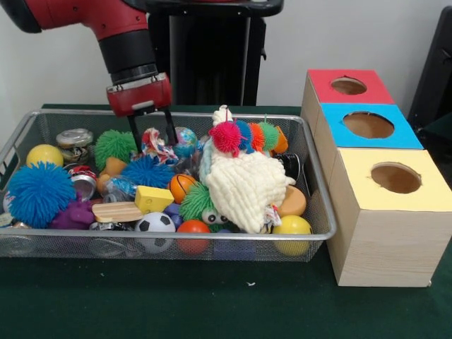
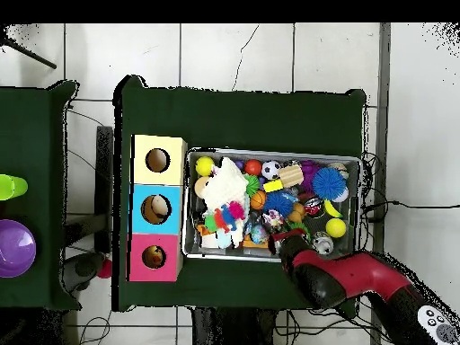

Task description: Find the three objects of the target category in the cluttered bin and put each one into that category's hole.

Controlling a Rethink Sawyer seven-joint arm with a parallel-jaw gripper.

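Front and overhead views of the sorting table. The gripper (image 1: 150, 129) hangs from the red and black arm (image 1: 106, 28) over the far left part of the bin (image 1: 321, 233); its 2 thin black fingers (image 1: 133, 131) stand apart with a crumpled multicoloured toy between them, their tips level with the top of the clutter. Directly beside the fingers sits a green puffer ball (image 1: 114, 145), and just in front of them lies a dark blue puffer ball (image 1: 147, 170). A larger light blue puffer ball (image 1: 40, 193) rests at the near left end, touching the mesh wall. Another green hairy ball (image 1: 195, 200) is partly covered by a cream knitted toy (image 1: 244, 187) that carries a row of small pink, blue, orange and green tufts along its top. Around these lie a yellow ball (image 1: 44, 155), a second yellow ball (image 1: 292, 227) at the near right corner, a black-and-white football (image 1: 155, 224), a small orange basketball (image 1: 181, 186), a yellow foam block (image 1: 153, 198), a wooden block (image 1: 116, 211) and dented cans (image 1: 75, 139). To the right of the bin, in the front view, 3 wooden boxes stand in a row, touching. The red-topped box (image 1: 349, 85) is farthest from the camera, and its hole (image 1: 348, 86) is open and unobstructed. In the overhead view the gripper (image 2: 289, 239) sits above the bin's edge nearest the robot, well apart from the hole (image 2: 154, 257).
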